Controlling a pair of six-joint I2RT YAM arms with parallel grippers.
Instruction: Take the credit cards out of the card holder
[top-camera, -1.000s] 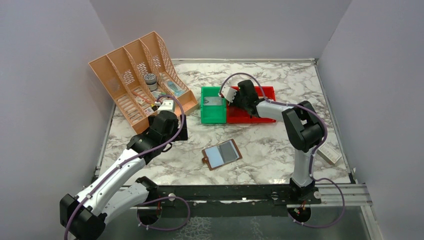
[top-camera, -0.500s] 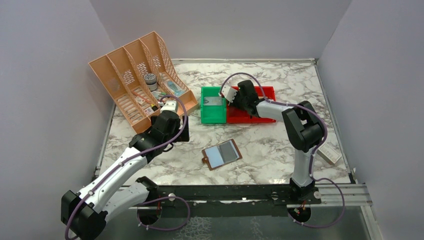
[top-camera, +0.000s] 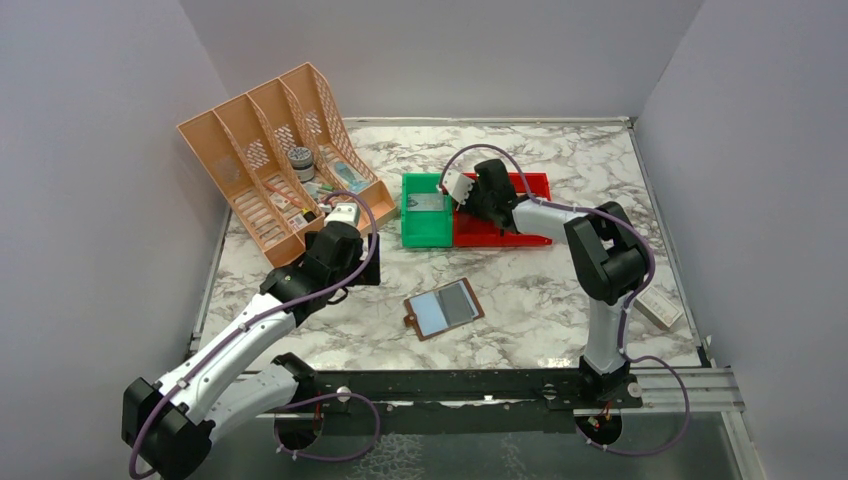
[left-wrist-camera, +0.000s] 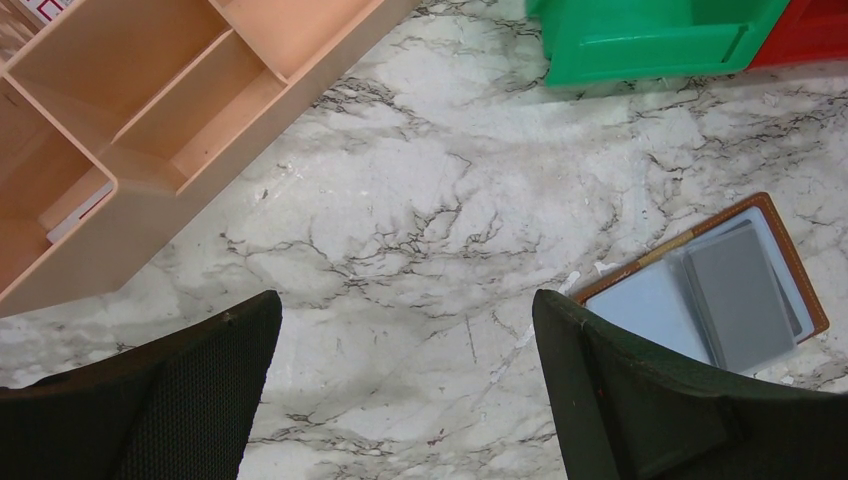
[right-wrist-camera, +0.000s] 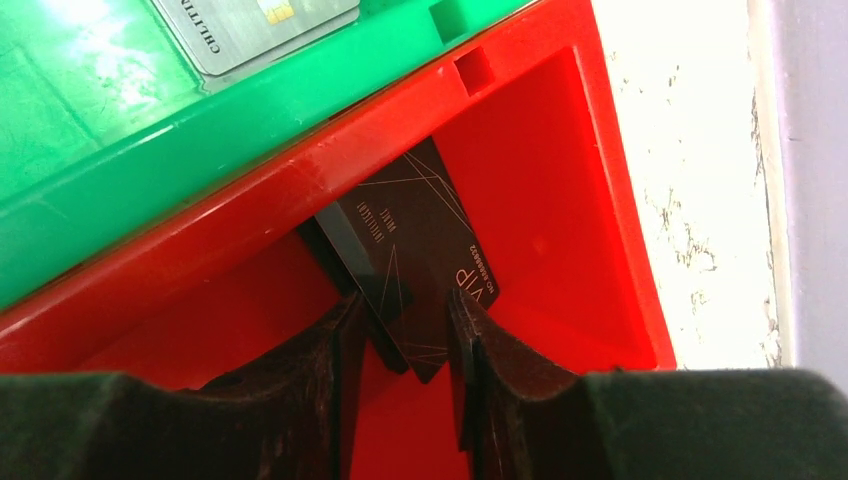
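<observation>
R tool (right-wrist-camera: 405, 322) part open over dark card (right-wrist-camera: 425, 255) marked "VIP", in red bin (right-wrist-camera: 560, 170). L tool (left-wrist-camera: 402, 312) spread wide, empty, over tabletop (left-wrist-camera: 420, 200). Card holder (left-wrist-camera: 640, 302) lies open w/ credit cards (left-wrist-camera: 740, 295) at its 4 o'clock.

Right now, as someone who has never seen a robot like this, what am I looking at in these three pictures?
Two robot arms are bolted to a marble table. The wide picture comes from a fixed camera above and behind them. The other two come from small cameras on each wrist, looking down past that arm's tip. On the table lie an orange file rack, a green bin, a red bin and an open brown card holder with grey cards inside. The left gripper hangs open over the marble, holding nothing. The right gripper reaches into the red bin, its fingers apart over a dark card marked VIP. A silver card lies in the green bin.
</observation>
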